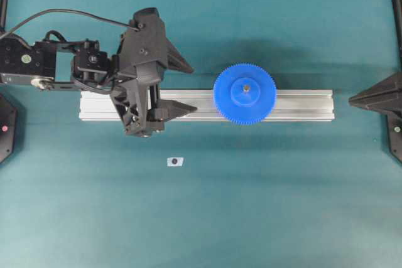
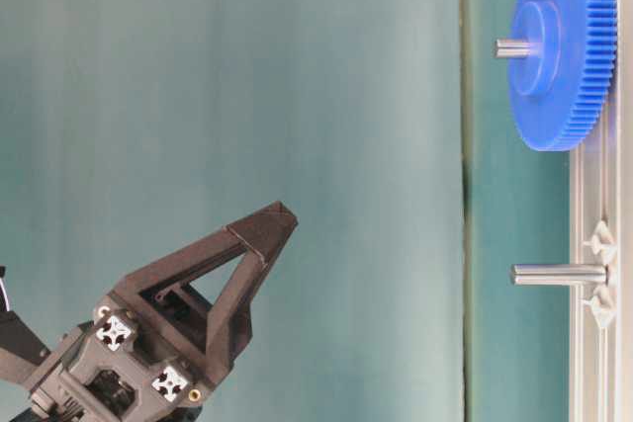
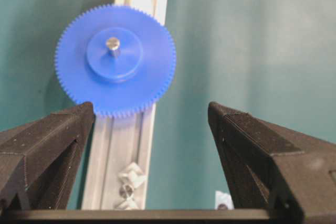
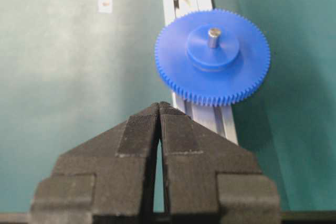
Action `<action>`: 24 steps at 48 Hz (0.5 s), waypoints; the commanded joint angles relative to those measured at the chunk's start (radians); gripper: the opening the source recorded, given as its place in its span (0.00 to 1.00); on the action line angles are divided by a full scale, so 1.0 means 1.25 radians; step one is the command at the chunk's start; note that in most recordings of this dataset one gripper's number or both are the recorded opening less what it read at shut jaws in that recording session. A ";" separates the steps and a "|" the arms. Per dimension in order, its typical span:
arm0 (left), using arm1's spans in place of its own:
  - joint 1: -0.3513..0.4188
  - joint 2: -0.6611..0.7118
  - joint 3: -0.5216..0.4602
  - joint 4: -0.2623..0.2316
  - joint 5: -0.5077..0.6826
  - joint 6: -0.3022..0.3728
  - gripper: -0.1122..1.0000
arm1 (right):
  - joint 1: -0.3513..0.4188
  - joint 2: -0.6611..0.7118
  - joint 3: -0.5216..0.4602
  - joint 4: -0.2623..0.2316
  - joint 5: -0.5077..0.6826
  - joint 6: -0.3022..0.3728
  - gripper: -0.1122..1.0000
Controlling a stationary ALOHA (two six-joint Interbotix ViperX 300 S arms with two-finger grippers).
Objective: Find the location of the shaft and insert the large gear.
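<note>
The large gear (image 1: 232, 101) is a bright blue toothed disc lying flat on the aluminium rail (image 1: 301, 105). A grey shaft (image 1: 246, 87) pokes up through its hub; it also shows in the table-level view (image 2: 509, 47) and both wrist views (image 3: 112, 43) (image 4: 213, 34). A second, bare shaft (image 2: 559, 274) with clear diamond feet stands further along the rail (image 3: 126, 190). My left gripper (image 1: 193, 89) is open and empty, left of the gear and above the rail. My right gripper (image 1: 352, 99) is shut and empty, off the rail's right end (image 4: 160, 106).
A small white tag with a dark dot (image 1: 174, 161) lies on the teal mat in front of the rail; it also shows in the right wrist view (image 4: 105, 3). Black frame posts stand at the left and right edges.
</note>
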State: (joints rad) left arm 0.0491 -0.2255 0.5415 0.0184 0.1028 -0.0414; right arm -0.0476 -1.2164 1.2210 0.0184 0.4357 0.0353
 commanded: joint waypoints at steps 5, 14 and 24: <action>-0.002 -0.009 -0.009 0.001 -0.006 -0.001 0.90 | -0.001 0.006 -0.007 0.000 -0.007 0.007 0.15; -0.002 -0.006 -0.009 0.001 -0.006 -0.001 0.90 | -0.001 0.006 -0.007 0.000 -0.007 0.007 0.15; -0.002 -0.001 -0.009 0.002 -0.006 -0.002 0.90 | -0.001 0.006 -0.007 0.000 -0.006 0.007 0.15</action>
State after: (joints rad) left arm 0.0491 -0.2178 0.5415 0.0184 0.1028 -0.0430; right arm -0.0476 -1.2164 1.2210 0.0199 0.4341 0.0353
